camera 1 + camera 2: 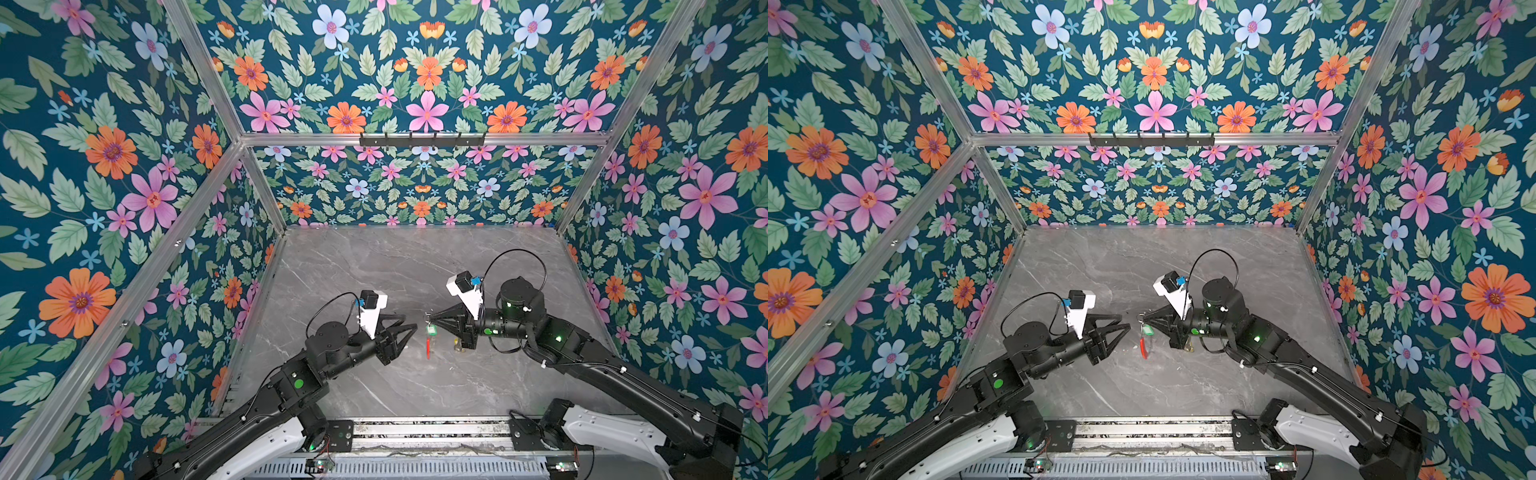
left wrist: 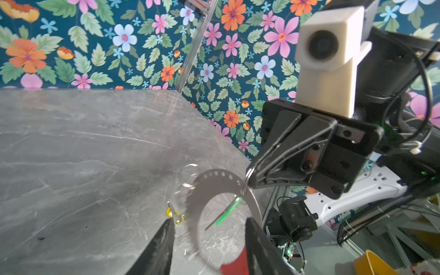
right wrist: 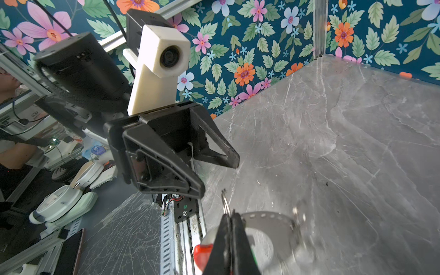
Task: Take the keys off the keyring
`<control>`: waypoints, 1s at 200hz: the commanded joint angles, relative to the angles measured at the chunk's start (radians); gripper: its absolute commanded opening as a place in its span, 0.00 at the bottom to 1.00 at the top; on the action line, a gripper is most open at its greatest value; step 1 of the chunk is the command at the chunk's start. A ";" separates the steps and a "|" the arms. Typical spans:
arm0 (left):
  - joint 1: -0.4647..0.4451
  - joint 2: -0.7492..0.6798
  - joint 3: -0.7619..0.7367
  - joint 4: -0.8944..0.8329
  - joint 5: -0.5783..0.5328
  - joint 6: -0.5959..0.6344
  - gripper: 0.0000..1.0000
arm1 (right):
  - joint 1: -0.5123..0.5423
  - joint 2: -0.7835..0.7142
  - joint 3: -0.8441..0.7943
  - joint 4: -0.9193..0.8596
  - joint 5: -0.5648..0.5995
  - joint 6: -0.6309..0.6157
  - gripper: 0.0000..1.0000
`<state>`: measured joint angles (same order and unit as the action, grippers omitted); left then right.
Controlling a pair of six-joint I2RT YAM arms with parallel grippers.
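Observation:
The keyring [image 2: 214, 188] is a flat grey ring with a red segment [image 1: 428, 348] and hangs above the table. My right gripper [image 1: 430, 319] is shut on a small silver loop [image 3: 225, 202] at the keyring's [image 3: 269, 219] rim. A dark key with a green tag [image 2: 226, 212] dangles from the ring, also seen in a top view [image 1: 1147, 330]. The brass-yellow key [image 2: 175, 215] lies loose on the table, below my right gripper in a top view [image 1: 459, 347]. My left gripper [image 1: 409, 324] is open just left of the ring, holding nothing; its fingers [image 2: 162, 245] frame the ring.
The grey marble table [image 1: 395, 270] is boxed in by floral walls on three sides. A black hook rail [image 1: 422, 140] is mounted on the back wall. The arm mounting rail [image 1: 428, 432] runs along the front edge. The two wrists face each other closely at mid-table.

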<state>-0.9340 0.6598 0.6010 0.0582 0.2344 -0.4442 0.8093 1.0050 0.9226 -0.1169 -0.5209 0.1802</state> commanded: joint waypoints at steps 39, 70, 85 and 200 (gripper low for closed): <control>0.002 0.033 0.021 0.173 0.231 0.087 0.50 | 0.000 -0.035 -0.017 0.020 -0.158 0.049 0.00; 0.001 0.054 0.030 0.169 0.242 0.086 0.48 | 0.001 -0.036 -0.006 0.034 -0.193 0.061 0.00; 0.002 0.052 0.032 0.163 0.237 0.089 0.46 | 0.001 -0.035 -0.002 0.029 -0.198 0.062 0.00; 0.001 0.072 0.027 0.225 0.280 0.068 0.02 | 0.004 -0.016 0.020 0.029 -0.128 0.096 0.00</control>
<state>-0.9325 0.7330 0.6342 0.2176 0.4999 -0.3698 0.8104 0.9848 0.9340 -0.1146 -0.6724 0.2584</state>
